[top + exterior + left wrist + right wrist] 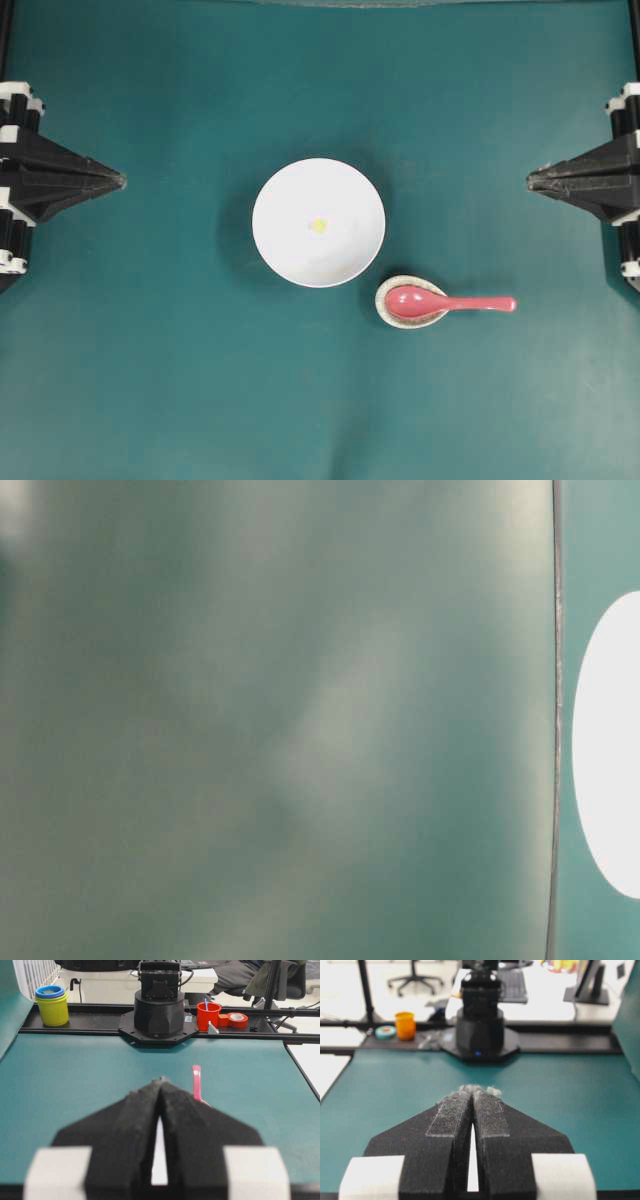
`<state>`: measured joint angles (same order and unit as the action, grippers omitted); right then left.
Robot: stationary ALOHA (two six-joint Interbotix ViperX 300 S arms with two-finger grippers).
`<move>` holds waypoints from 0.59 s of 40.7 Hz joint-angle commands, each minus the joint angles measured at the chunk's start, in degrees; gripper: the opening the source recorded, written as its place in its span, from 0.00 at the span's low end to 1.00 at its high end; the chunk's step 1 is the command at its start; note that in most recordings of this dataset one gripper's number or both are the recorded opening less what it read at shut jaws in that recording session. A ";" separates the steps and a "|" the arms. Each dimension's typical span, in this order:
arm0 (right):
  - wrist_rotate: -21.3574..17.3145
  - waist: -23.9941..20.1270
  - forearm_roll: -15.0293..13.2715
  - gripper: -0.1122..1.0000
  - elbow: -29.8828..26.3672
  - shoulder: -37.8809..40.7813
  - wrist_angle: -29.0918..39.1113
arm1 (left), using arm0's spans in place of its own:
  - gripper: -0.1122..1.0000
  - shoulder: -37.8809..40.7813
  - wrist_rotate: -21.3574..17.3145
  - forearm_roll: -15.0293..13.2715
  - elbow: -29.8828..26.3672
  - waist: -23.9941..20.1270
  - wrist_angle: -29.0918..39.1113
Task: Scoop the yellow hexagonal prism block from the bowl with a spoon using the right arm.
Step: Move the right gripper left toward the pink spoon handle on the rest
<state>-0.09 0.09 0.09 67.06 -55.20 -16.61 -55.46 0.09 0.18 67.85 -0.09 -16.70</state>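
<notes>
**A:** The yellow hexagonal prism block [318, 226] is tiny. Where is it?

**B:** It lies inside the white bowl [275, 195], near the middle. The bowl sits in the middle of the green table [150, 380].

**A:** And the spoon [440, 302]?

**B:** It is pink. Its scoop rests in the small speckled spoon rest [388, 288], just beside the bowl. Its handle points toward the right arm.

**A:** What is the right gripper [531, 180] doing?

**B:** It waits at the right edge, well apart from the spoon. Its two fingers are pressed together and hold nothing.

**A:** And the left gripper [121, 181]?

**B:** The same, at the left edge. Its fingers are together too, with nothing in them.
</notes>
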 commanded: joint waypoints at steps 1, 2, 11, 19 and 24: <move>-0.18 0.09 0.09 0.08 -0.70 0.88 -0.35 | 0.09 0.00 -0.35 0.62 -1.41 -0.09 -0.26; -0.09 0.09 0.00 0.08 -0.79 1.32 -0.35 | 0.09 0.00 -0.35 0.62 -1.49 -0.09 -0.35; -0.09 0.00 0.00 0.12 -0.62 2.90 -0.62 | 0.15 -0.09 -0.35 0.62 -1.41 -0.09 -0.26; -0.44 0.00 0.53 0.27 -0.35 4.04 -0.44 | 0.15 0.00 -0.35 0.62 -1.41 -0.09 0.09; -0.53 0.09 1.32 0.42 -0.18 5.27 -0.44 | 0.15 -0.09 -0.44 0.62 -1.41 -0.09 0.26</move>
<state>-0.44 0.18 0.79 67.32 -50.98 -16.61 -55.72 -0.26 0.62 67.85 -0.09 -16.26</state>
